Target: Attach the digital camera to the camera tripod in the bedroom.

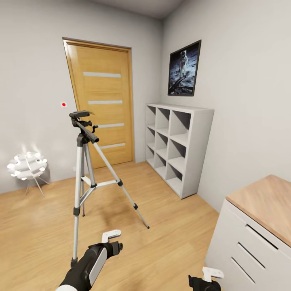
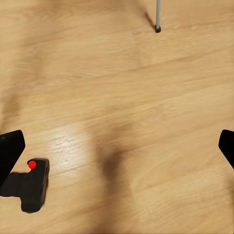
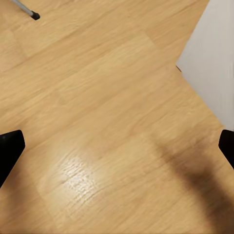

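Black and small, with a red button on top, the digital camera [image 2: 28, 184] lies on the wood floor [image 2: 126, 97] beside my left gripper [image 2: 117, 146], jaws spread and empty like the right gripper's [image 3: 117, 146], while my head view gives the camera tripod [image 1: 87, 178] standing between door [image 1: 103, 105] and globe lamp [image 1: 27, 166].

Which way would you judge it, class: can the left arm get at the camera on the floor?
Probably yes: the camera lies on bare floor beside the open left pincer, nothing between them.
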Robot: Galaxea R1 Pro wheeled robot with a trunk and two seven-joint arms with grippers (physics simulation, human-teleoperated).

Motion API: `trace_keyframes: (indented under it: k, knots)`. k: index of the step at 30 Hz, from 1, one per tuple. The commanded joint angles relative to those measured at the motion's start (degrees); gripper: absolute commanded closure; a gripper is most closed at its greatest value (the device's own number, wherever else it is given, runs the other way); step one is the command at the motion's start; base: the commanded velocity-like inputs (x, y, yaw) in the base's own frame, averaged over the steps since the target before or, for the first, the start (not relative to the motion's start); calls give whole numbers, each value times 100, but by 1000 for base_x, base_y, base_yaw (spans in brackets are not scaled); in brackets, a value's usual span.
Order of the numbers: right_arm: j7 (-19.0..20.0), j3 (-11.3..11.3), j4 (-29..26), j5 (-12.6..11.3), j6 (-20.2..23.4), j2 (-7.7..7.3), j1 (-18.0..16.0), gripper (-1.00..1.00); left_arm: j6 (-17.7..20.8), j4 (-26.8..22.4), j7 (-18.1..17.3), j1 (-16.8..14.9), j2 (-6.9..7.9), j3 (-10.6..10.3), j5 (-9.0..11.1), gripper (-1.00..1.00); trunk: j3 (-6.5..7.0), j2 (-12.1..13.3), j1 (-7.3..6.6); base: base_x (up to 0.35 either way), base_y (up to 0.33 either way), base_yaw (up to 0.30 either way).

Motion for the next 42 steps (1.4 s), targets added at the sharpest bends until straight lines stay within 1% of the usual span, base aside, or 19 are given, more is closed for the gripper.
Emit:
trace_keyframes:
  k: [1, 16, 23, 28, 39, 40, 41, 42]
  knots:
    - [-3, -13, -3, -54, -5, 4, -2, -100, 22, -5, 43, -2, 1, -9, 60, -100, -25, -45, 22, 0, 0, 0]
    - [15, 11, -3, -37, 8, 1, -2, -100, 20, 10, 50, -2, 15, -7, 66, -100, -294, -646, 352, 0, 0, 0]
    - [20, 4, 15, 203, 16, 5, -2, -100, 18, 29, 50, -2, 22, -2, 69, -100, -420, -927, 506, 0, 0, 0]
    - [18, -1, 21, 281, 15, 5, -2, -100, 15, 34, 50, -2, 34, 0, 77, -100, -509, -1128, 615, 0, 0, 0]
    - [17, -3, 11, 318, 11, 4, -2, -100, 8, 68, 43, -2, 172, 9, 91, -100, -707, -1569, 857, 0, 0, 0]
    - [17, -3, 12, 317, 12, 2, -2, -100, 7, 69, 43, -2, 191, 11, 90, -100, -725, -1609, 879, 0, 0, 0]
    - [18, -7, 11, 316, 17, 0, -2, -100, 6, 66, 40, -2, 264, 12, 85, -100, -743, -1649, 901, 0, 0, 0]
    - [20, -10, 12, 314, 21, -1, -2, -100, 6, 66, 39, -2, 289, 12, 81, -100, -761, -1689, 923, 0, 0, 0]
